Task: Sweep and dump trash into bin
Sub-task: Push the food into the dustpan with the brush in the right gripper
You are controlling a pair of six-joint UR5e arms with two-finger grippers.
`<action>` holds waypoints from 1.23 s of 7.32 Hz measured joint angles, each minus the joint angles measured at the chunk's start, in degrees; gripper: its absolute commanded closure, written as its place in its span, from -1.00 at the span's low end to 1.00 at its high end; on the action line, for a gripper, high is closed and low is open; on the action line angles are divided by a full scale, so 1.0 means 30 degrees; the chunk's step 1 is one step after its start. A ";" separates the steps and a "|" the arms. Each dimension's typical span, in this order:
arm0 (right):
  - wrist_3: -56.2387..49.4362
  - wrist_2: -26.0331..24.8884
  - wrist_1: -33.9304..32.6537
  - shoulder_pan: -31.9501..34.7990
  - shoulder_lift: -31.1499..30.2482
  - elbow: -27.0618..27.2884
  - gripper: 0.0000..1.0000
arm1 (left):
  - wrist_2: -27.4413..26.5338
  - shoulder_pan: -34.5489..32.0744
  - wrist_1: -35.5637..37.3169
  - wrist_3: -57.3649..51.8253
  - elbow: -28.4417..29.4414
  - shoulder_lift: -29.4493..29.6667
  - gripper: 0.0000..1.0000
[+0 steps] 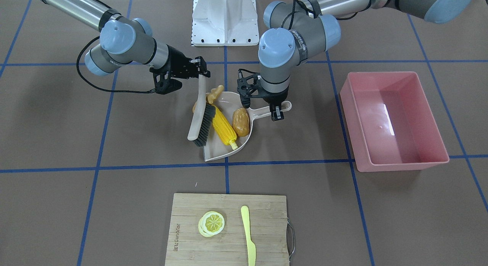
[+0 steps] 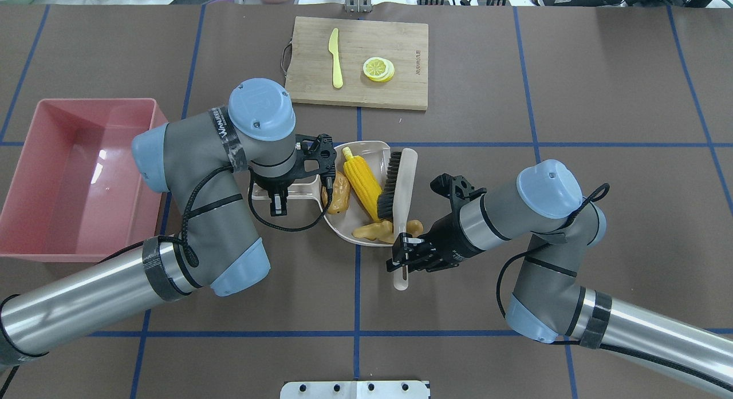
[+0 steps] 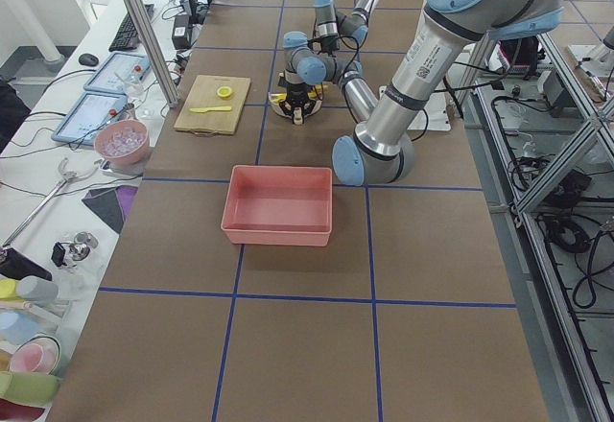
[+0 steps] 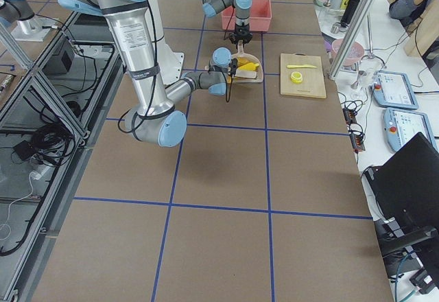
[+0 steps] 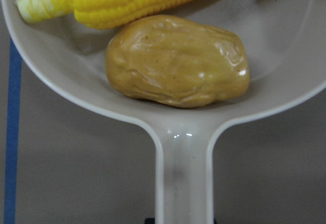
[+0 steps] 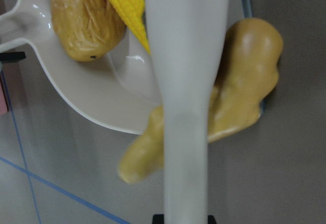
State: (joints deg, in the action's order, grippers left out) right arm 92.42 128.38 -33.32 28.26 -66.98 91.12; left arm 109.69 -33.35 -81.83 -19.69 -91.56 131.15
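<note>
Left claw point(image 2: 279, 202) grips the dustpan point(image 2: 375, 153) handle, potato point(image 2: 339, 196) just ahead; right claw point(image 2: 404, 253) clamps the brush point(image 2: 405, 181) beside the ginger point(image 2: 375, 232).

1. It was a robotics lab: a brown desk point(image 3: 297, 355) gridded in blue tape point(image 2: 229, 333).
2. Aluminium framing point(image 3: 144, 34) ringed it.
3. Tablets point(image 3: 88, 118), a keyboard point(image 3: 126, 31), a laptop point(image 4: 411, 178) and loose cables point(image 4: 48, 137) lined the sides.

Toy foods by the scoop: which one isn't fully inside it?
The ginger root: it lies across the dustpan's rim, partly outside. The corn and potato lie fully inside.
</note>
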 measured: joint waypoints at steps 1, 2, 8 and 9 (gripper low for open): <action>0.0067 0.0169 -0.0609 0.0114 -0.0050 0.0423 1.00 | 0.0000 -0.0008 -0.0001 0.0000 -0.0006 -0.0004 1.00; 0.0071 0.0475 -0.1594 0.0371 -0.0095 0.1072 1.00 | 0.0000 -0.0013 0.0000 0.0000 -0.0007 -0.0005 1.00; 0.1303 0.3579 -0.2981 0.3255 -0.3229 0.4303 1.00 | -0.0019 -0.0096 0.0026 -0.0273 -0.0424 -0.0332 1.00; 0.2790 0.3529 -0.2977 0.2947 -0.3902 0.5268 1.00 | -0.0033 -0.0219 0.0053 -0.0649 -0.0688 -0.0522 1.00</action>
State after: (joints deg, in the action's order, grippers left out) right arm 100.79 138.96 -42.26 37.10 -78.68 106.93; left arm 109.59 -34.01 -81.67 -21.63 -93.62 129.59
